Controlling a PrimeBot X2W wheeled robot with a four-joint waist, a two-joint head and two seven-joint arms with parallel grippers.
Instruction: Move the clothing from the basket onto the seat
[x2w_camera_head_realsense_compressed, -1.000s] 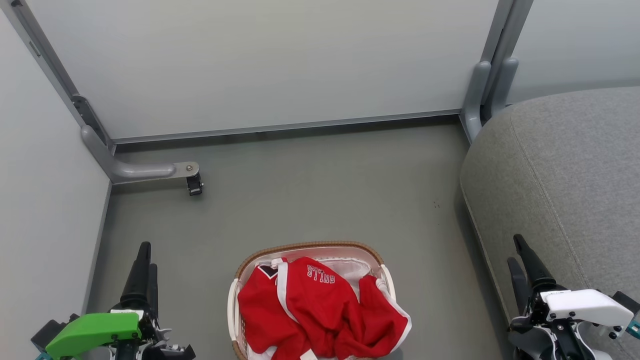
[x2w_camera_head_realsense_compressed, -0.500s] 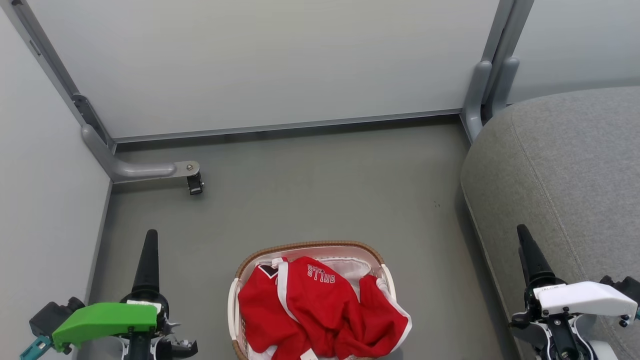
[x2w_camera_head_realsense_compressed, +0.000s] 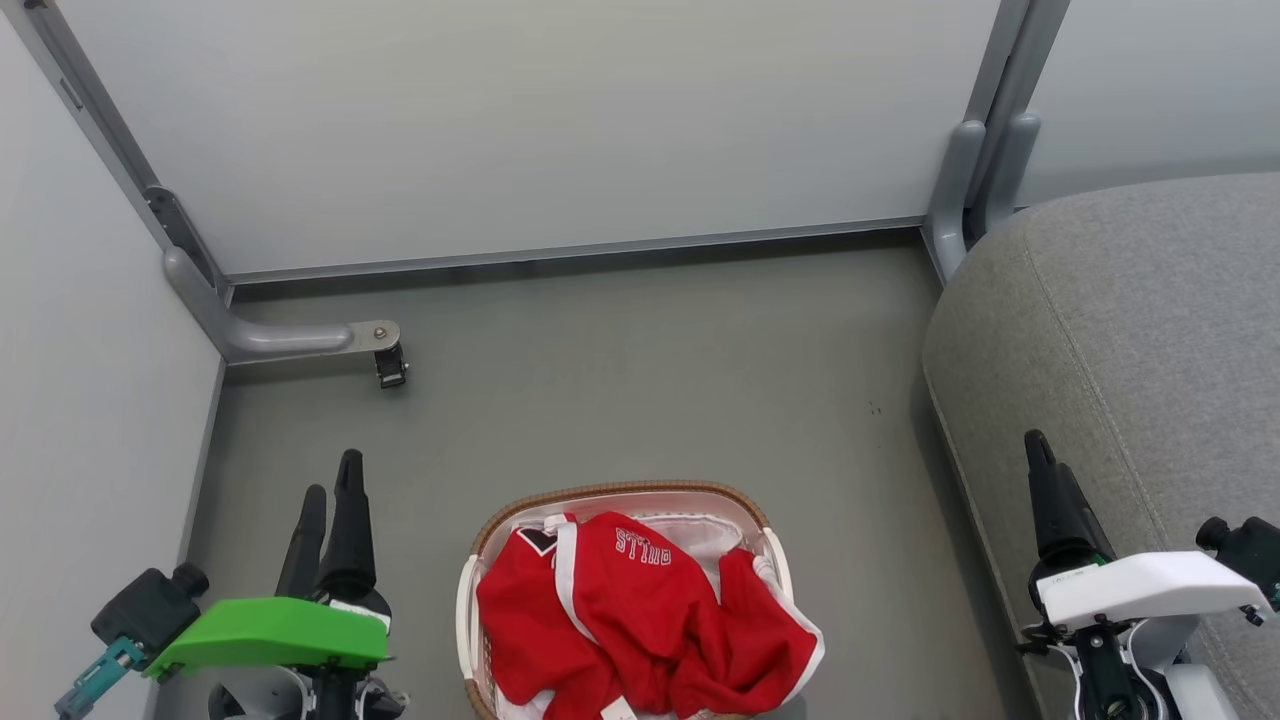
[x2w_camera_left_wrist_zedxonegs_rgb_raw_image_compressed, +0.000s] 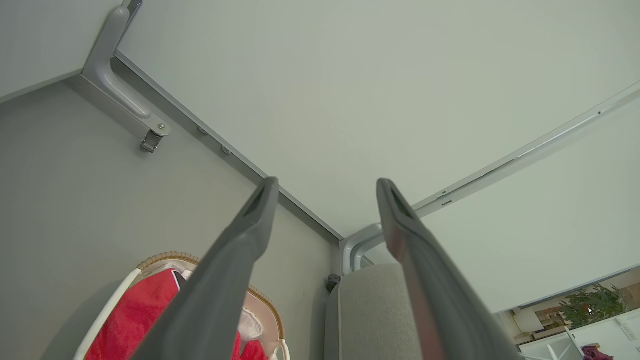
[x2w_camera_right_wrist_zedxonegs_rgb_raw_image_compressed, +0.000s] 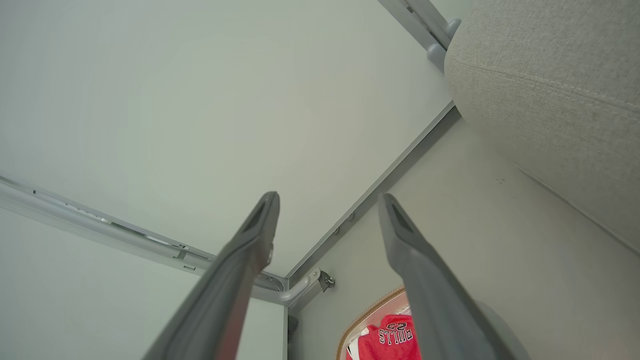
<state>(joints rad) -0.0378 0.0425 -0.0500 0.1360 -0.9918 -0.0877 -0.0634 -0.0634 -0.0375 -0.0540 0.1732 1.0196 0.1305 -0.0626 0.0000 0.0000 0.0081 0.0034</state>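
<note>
1 basket (x2w_camera_head_realsense_compressed: 620, 490), lower centre; 1 heap of clothing (x2w_camera_head_realsense_compressed: 640, 610), pieces uncountable; 1 seat (x2w_camera_head_realsense_compressed: 1150, 330), right edge; 2 grippers: left gripper (x2w_camera_head_realsense_compressed: 333, 473), right gripper (x2w_camera_right_wrist_zedxonegs_rgb_raw_image_compressed: 328, 196).

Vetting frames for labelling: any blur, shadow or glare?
Head view: sharp, evenly lit, soft shadow under the seat edge. Left wrist view: left gripper fingers soft up close, basket crisp. Right wrist view: right gripper likewise; seat weave sharp, no glare.

- Partitioned indoor test bay: pale grey flat partition panels (x2w_camera_head_realsense_compressed: 520, 120), curved grey metal support foot (x2w_camera_head_realsense_compressed: 270, 340), plain grey floor (x2w_camera_head_realsense_compressed: 650, 380).
- Beyond the panels, a green leafy plant (x2w_camera_left_wrist_zedxonegs_rgb_raw_image_compressed: 592, 305) suggests an office.
</note>
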